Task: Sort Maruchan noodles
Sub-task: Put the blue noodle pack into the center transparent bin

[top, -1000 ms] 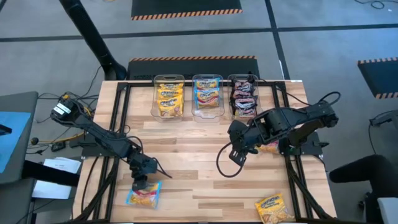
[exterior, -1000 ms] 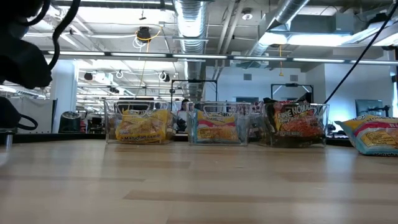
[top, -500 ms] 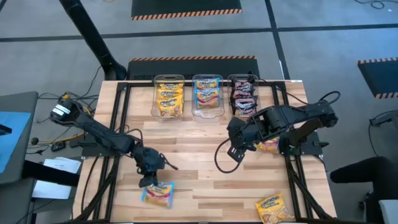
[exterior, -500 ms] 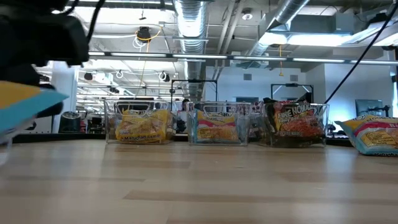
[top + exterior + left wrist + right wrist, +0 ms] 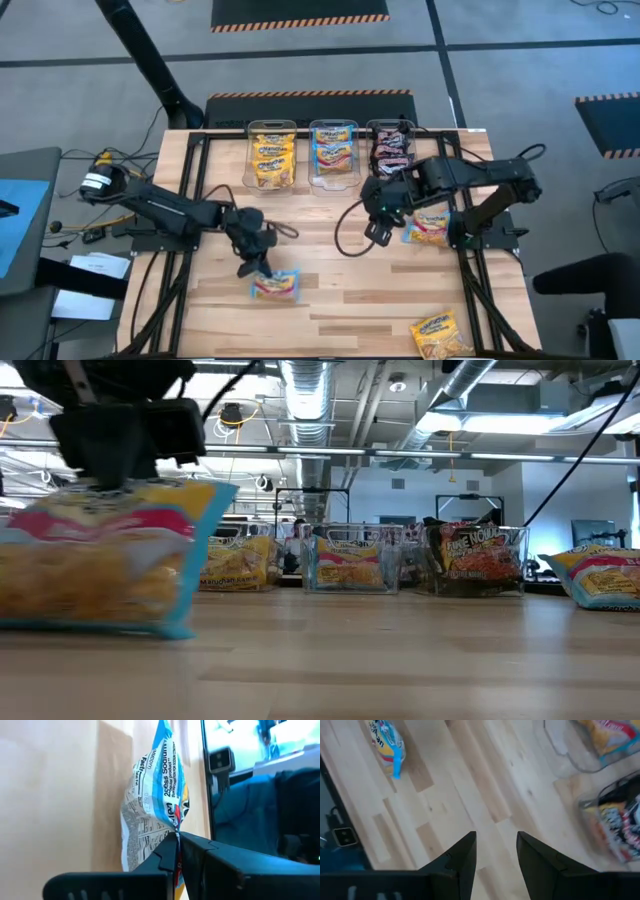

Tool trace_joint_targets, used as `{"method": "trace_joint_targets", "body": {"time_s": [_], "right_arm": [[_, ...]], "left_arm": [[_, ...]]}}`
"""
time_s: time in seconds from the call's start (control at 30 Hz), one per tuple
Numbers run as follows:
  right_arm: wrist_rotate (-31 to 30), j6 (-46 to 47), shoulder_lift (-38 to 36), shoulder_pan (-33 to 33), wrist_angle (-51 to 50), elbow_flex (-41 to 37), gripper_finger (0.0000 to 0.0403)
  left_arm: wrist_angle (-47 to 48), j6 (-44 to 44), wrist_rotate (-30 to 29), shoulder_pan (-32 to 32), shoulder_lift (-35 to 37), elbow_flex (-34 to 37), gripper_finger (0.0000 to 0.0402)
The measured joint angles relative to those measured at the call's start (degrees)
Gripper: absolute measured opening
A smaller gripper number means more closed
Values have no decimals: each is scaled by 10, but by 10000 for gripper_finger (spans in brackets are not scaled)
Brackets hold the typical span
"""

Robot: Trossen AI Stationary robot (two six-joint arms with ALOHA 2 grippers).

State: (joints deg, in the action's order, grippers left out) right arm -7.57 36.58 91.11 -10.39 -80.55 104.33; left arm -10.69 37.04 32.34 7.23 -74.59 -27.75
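My left gripper (image 5: 256,266) is shut on a light blue and pink noodle packet (image 5: 275,287) near the table's middle, on the near side. That packet fills the left of the low view (image 5: 100,565). My right gripper (image 5: 374,230) hovers open right of centre, touching nothing. Another blue-pink packet (image 5: 428,228) lies flat beside the right arm. A yellow packet (image 5: 440,335) lies at the near right corner. Three clear bins stand in a row at the far edge, holding yellow packets (image 5: 271,155), blue-pink packets (image 5: 333,155) and dark packets (image 5: 393,155). My left gripper pinches the packet's edge seam (image 5: 174,826) between its two fingers (image 5: 165,852), tilted closer to sideways than straight down. The packet hangs below the fingers, upright on edge, and its lower edge (image 5: 100,628) appears clear of the table.
The black frame rails (image 5: 195,200) run along the table's left and right sides. Cables (image 5: 350,240) trail under the right arm. Bare wood (image 5: 320,240) lies between the bins and the held packet.
My left gripper has risen and moved from the near left corner toward the table's middle, carrying the blue-pink packet, which lay flat and now hangs lifted. My right gripper has drifted toward the far edge, uncovering more of the packet beside it.
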Motion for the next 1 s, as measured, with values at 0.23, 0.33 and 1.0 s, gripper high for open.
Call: {"method": "trace_joint_targets", "body": {"time_s": [0.23,0.33,1.0], "right_arm": [[55,-148,0,34,1,0,164],[96,-224,1,48,8,0,164],[96,-461,117,97,167,0,164]], "left_arm": [[-8,-28,31,-79,0,-2,0],[-9,-38,33,-105,0,-11,0],[-4,-61,17,-184,0,-83,0]]}}
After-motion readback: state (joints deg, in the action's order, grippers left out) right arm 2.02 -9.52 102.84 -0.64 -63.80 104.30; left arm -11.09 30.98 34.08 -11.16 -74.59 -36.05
